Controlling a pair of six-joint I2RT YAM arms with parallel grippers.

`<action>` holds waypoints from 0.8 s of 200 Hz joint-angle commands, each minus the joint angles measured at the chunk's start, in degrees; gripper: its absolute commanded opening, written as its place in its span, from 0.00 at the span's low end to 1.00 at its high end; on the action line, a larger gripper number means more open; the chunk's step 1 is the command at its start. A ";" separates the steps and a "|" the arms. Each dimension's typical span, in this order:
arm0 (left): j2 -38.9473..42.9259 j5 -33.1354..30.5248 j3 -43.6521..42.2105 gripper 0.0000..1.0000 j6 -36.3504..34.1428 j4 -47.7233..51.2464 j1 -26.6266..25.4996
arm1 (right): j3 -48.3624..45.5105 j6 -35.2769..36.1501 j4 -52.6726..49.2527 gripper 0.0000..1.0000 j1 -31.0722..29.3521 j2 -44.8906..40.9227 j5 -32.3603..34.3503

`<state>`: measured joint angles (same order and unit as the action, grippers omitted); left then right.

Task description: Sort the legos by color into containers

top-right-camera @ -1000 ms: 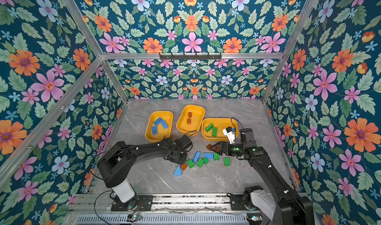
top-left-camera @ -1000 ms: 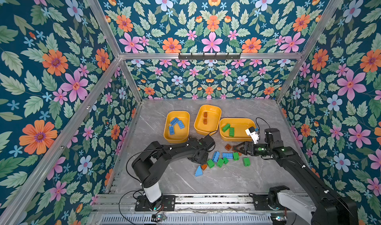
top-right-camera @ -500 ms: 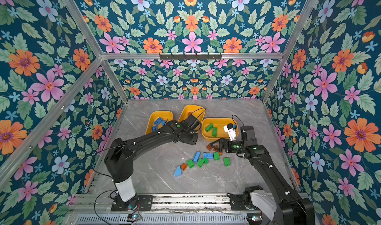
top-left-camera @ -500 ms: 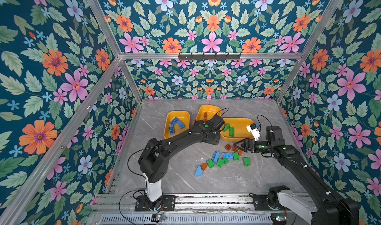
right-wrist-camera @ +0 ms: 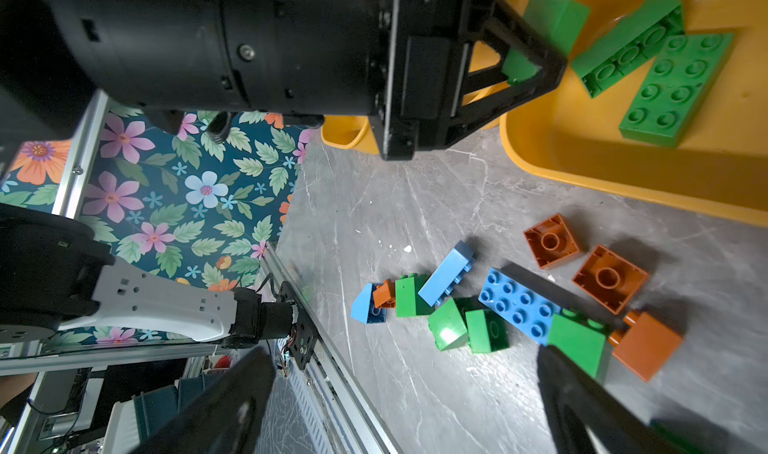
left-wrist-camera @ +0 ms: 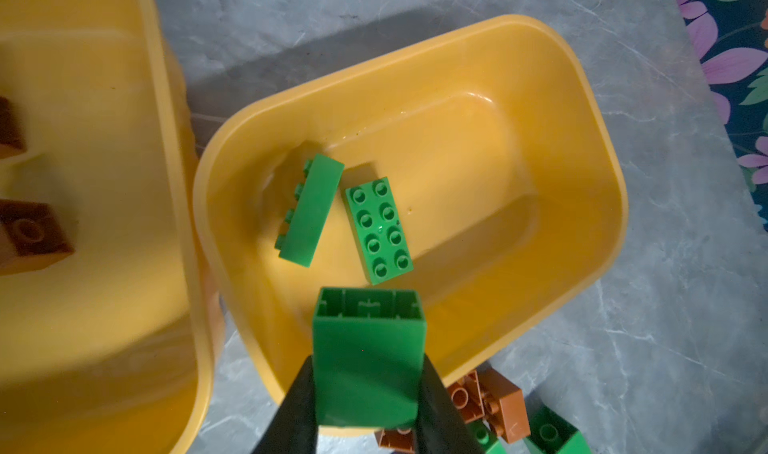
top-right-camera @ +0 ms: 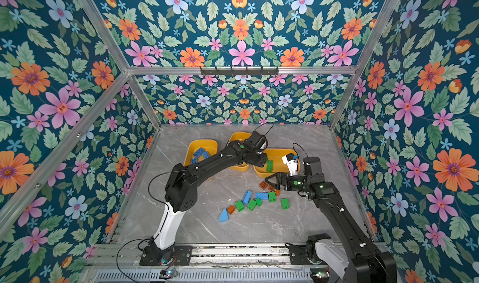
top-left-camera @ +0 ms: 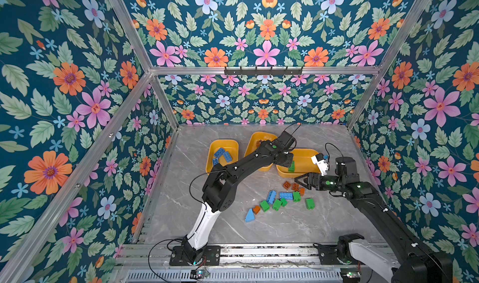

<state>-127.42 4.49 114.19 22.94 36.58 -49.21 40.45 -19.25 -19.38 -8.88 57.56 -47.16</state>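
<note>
Green brick (left-wrist-camera: 368, 356): hollow underside showing, clamped in left gripper (left-wrist-camera: 368, 393) above tub (left-wrist-camera: 573, 148) nearest right edge of grey marbled tabletop (top-left-camera: 285, 230). Right gripper (top-left-camera: 300, 182) spread wide near loose bricks (top-left-camera: 286, 195). Floral walls (top-left-camera: 77, 87) all round.

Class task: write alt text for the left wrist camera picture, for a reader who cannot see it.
The left gripper pinches a green brick over the rim of a yellow tub holding two green bricks, one studs-up and one on its side. Beside it a second tub holds brown bricks; loose orange and green bricks lie on the table.
</note>
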 commanded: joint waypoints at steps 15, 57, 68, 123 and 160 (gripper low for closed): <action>-0.60 -0.97 1.31 0.63 -0.32 -0.10 0.17 | 0.81 1.67 -1.38 0.99 0.00 -0.21 0.52; 4.49 -2.72 -2.93 0.70 -1.30 3.90 0.26 | 1.60 2.36 -1.32 0.99 -0.04 0.95 -1.19; 7.48 -2.65 -6.16 0.70 -1.08 4.72 0.17 | 1.82 2.67 -1.47 0.99 -0.01 1.22 -1.57; 25.14 -4.46 -26.01 0.70 4.91 11.57 -1.25 | 2.52 3.37 -1.63 0.99 -0.17 2.81 -3.92; 36.01 -5.44 -38.76 0.70 20.87 11.07 -5.13 | 2.97 3.30 -1.63 0.99 -0.44 3.52 -4.39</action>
<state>-96.07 0.19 80.95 31.44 45.91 -52.10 42.98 -16.47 -21.17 -9.15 60.86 -50.48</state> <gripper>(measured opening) 0.699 0.990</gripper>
